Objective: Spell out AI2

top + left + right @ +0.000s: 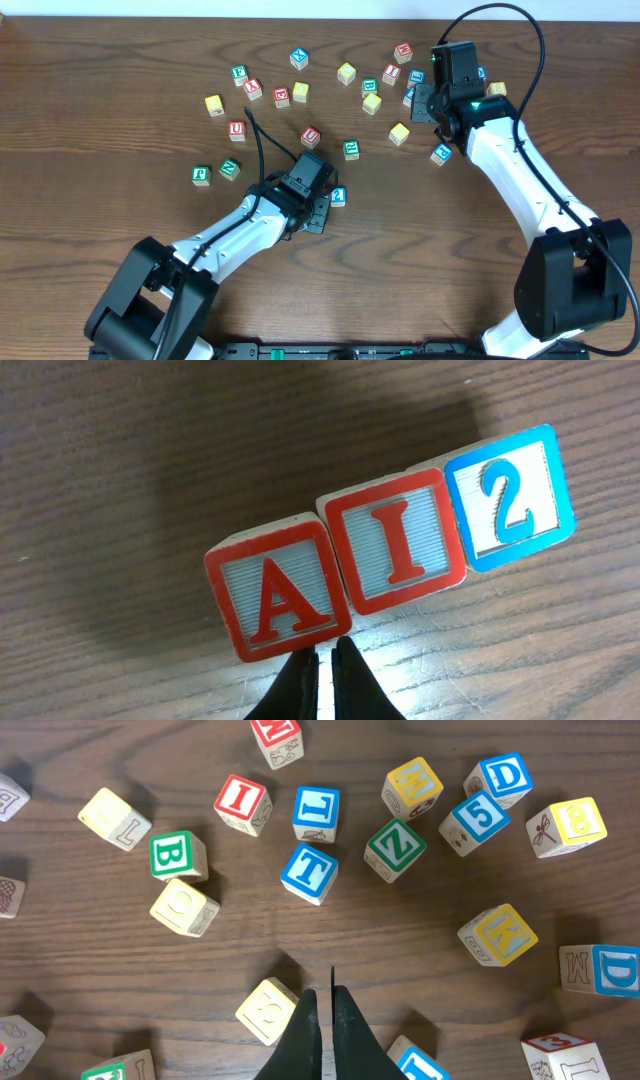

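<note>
Since the A cube touches one side of the I cube and the 2 cube the other, the spelling looks finished. Beside A, the left end effector is pinched empty. Well apart from I, the right end effector is likewise closed over loose blocks.

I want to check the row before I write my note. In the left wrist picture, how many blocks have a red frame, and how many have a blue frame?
Red frame: 2 (A block, I block)
Blue frame: 1 (2 block)
Total: 3
</note>
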Motion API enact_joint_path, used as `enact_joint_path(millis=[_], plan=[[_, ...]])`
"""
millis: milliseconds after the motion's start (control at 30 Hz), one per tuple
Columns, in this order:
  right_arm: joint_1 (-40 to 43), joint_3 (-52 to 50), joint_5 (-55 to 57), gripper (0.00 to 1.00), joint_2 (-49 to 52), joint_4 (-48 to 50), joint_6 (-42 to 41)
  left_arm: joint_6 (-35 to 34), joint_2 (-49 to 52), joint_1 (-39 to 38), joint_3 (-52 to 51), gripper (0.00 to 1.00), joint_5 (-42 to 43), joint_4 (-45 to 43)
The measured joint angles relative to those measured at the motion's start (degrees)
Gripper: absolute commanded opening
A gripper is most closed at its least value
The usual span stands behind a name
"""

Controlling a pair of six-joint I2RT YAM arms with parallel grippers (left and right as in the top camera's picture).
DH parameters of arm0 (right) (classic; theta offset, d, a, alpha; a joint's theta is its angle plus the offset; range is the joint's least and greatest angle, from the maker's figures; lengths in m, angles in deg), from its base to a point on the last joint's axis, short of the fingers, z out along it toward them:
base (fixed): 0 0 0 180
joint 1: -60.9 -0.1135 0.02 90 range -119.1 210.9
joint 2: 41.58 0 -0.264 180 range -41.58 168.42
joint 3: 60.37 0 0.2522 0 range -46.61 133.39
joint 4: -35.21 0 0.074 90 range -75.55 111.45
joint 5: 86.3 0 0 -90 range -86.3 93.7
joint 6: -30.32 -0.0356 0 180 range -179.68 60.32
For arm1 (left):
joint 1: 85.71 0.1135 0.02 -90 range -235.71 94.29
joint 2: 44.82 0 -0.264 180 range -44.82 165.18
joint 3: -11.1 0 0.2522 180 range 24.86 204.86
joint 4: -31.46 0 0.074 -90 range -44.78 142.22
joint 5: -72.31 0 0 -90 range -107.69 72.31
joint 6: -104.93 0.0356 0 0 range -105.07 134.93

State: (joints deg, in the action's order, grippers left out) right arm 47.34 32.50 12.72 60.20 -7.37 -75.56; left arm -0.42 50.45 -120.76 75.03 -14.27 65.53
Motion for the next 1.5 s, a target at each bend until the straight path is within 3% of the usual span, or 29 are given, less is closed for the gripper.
enact_joint_path(millis=[1500], plan=[[0.0,0.0,0.0,0.01,0.0,-0.1,0.0,0.6,0.0,0.0,0.0,0.08,2.8,-0.8]])
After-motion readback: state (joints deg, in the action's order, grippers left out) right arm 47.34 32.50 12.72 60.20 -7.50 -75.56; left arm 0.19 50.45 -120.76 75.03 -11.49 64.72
